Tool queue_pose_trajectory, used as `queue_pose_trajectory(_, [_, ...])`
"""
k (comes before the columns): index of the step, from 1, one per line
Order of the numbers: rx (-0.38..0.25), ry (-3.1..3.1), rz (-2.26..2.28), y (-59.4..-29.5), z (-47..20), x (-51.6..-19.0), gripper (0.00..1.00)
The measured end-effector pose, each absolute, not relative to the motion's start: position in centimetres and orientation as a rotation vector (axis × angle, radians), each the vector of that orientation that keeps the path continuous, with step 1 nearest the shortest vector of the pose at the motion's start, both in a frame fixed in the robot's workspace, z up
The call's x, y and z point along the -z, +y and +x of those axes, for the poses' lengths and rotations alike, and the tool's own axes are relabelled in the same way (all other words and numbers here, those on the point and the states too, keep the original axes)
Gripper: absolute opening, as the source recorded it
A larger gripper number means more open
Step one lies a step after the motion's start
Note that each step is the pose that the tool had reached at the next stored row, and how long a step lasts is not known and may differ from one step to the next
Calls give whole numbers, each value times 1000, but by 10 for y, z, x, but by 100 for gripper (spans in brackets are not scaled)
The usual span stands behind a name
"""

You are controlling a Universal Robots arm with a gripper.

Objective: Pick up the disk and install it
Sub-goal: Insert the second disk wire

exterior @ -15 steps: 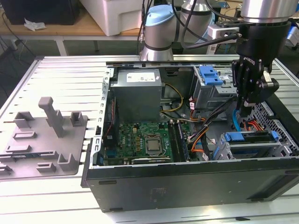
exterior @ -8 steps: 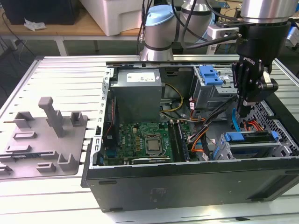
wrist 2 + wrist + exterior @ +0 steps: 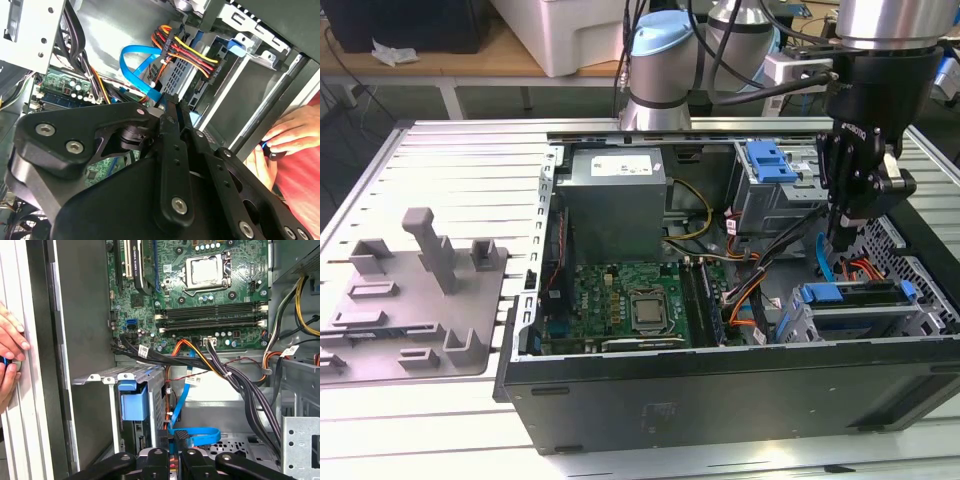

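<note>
**Claw lowered into the case beside the seated disk**

In the exterior view, an open computer case [image 3: 720,400] lay on a slatted bench [image 3: 450,160], with a grey plastic fixture [image 3: 410,300] towards the bench's edge on the exterior view's left. The gripper [image 3: 835,245] hung inside the case near its wall on the exterior view's right, its tips just above a drive cage [image 3: 795,325] at the case's front corner. The disk [image 3: 850,293] sat in that cage, its blue carrier showing along the top. A blue bracket [image 3: 770,160] stood on another cage nearer the case's back edge, beside the grey power-supply box [image 3: 615,200]. The motherboard [image 3: 630,300] filled the case floor in the middle.

In the second wrist view, the gripper [image 3: 175,107] had its fingers drawn together, and no object could be made out between them. A looped blue cable [image 3: 137,65] lay just past the tips. A person's hand [image 3: 295,135] was out beyond the case's outer wall, fingers pinched on something small and dark.

In the first wrist view, the gripper [image 3: 173,455] again showed its fingers close together above the blue cable [image 3: 195,435]. The disk [image 3: 134,401] showed its blue carrier end in the cage, just beside the claw. The motherboard [image 3: 210,290] lay beyond, and the hand [image 3: 10,340] was out beyond the case's outer edge.
</note>
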State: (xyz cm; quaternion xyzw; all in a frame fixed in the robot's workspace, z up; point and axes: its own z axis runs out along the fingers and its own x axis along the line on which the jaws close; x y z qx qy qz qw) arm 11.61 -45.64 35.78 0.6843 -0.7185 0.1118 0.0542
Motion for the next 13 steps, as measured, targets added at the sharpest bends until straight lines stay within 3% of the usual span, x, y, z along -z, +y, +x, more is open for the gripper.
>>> queue_pose_trajectory(13, [-322,-2174,2074,-465,120,-358,16])
